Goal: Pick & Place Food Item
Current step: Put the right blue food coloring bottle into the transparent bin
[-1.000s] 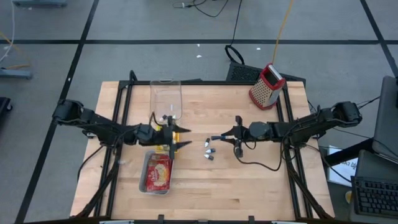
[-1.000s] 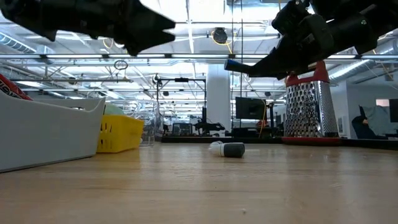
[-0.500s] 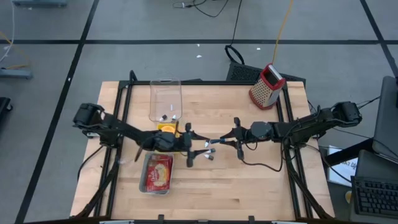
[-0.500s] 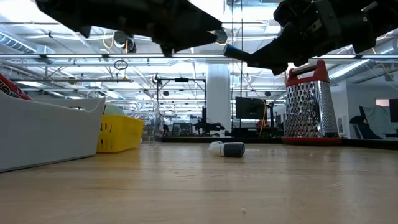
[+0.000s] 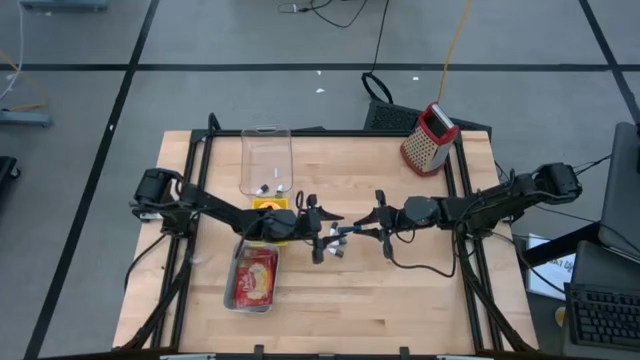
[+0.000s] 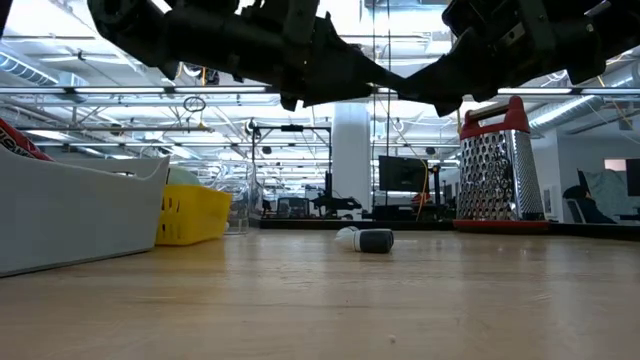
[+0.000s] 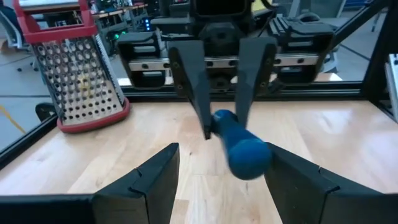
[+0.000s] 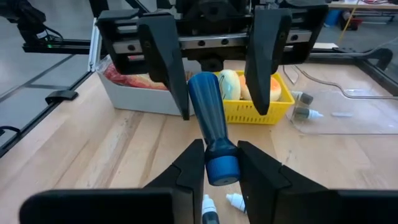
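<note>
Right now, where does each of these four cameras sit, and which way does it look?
High: overhead, straight down; both arms, red grater.
Low: table height, level across; both arms overhead, grater.
Left wrist: past its open fingers at right gripper.
Right wrist: its gripper holds blue bottle, facing left gripper.
Wrist views share the bottle.

At mid-tabletop the left tool is faced by the right tool, the bottle held between them. Below lie small vials. The basket sits left, the tray nearer, the grater far right.
</note>
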{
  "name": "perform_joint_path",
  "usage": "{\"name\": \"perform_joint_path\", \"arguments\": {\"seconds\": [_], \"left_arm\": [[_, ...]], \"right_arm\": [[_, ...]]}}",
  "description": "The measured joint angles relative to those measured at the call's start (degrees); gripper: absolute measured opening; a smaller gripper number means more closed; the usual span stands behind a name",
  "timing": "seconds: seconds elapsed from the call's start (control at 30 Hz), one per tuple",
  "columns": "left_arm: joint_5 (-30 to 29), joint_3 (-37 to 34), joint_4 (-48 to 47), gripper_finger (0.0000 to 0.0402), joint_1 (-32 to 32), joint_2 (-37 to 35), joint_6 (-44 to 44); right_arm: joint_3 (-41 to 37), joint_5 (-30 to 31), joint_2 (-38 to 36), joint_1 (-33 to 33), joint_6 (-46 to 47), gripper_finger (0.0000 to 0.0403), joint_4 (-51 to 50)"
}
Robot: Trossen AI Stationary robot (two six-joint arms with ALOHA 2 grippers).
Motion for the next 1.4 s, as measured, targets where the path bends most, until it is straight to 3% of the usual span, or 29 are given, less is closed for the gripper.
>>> {"name": "perform_joint_path", "arguments": {"seconds": [1.4], "left_arm": [[0.0, 0.0, 1.0, 0.0225, 0.2, 0.0, -1.4]], "right_arm": [[0.0, 0.1, 0.4, 0.0, -1.2, 0.0065, 0.9]]}}
